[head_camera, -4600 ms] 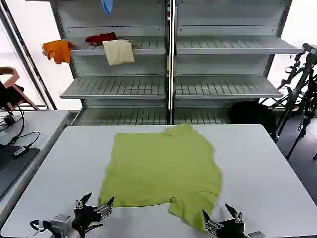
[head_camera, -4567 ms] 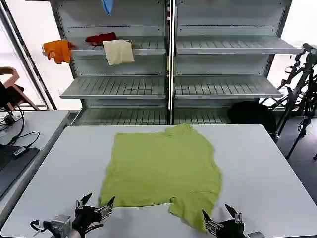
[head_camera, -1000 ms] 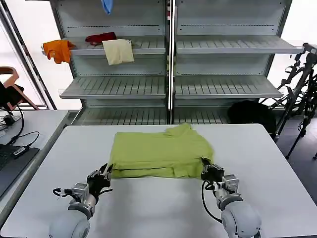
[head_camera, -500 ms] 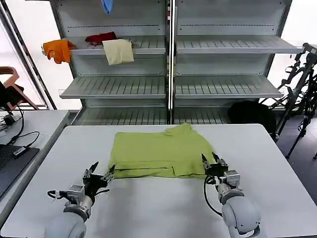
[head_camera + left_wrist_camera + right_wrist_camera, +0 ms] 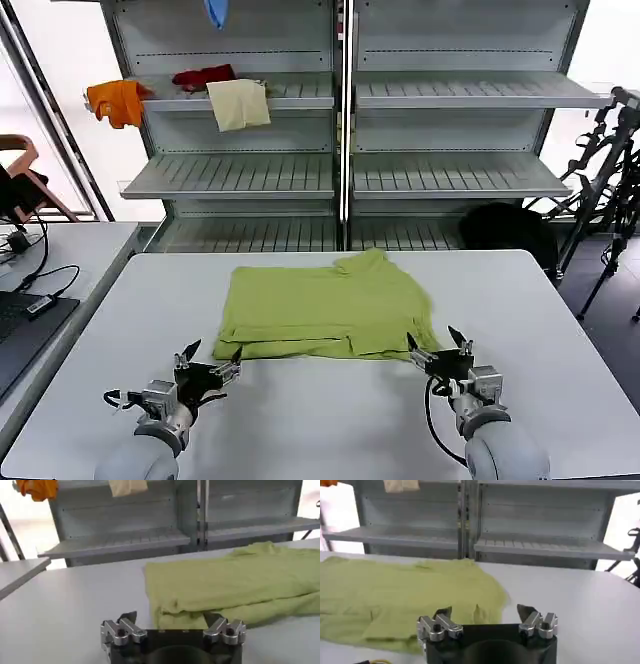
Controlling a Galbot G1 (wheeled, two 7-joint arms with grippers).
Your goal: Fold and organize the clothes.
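Observation:
The clothes are one lime yellow-green t-shirt [image 5: 325, 308] lying with its near part folded in on the white table [image 5: 320, 420], its doubled edge toward me. My left gripper [image 5: 210, 360] hovers open just in front of the shirt's near left corner, touching nothing. My right gripper [image 5: 440, 345] stands open at the near right corner, empty too. The left wrist view shows the folded shirt [image 5: 235, 587] beyond the open left gripper [image 5: 172, 617]. The right wrist view shows the shirt [image 5: 400, 600] past the open right gripper [image 5: 485, 612].
Grey shelving [image 5: 345, 170] stands behind the table, holding an orange cloth [image 5: 117, 101], a red cloth [image 5: 203, 75] and a cream-yellow cloth [image 5: 238, 103]; a blue cloth [image 5: 216, 12] hangs above. A second table with cables [image 5: 40, 285] is at the left.
The shirt's near part has been folded in. Both grippers have let go, opened and drawn back toward me from the folded edge.

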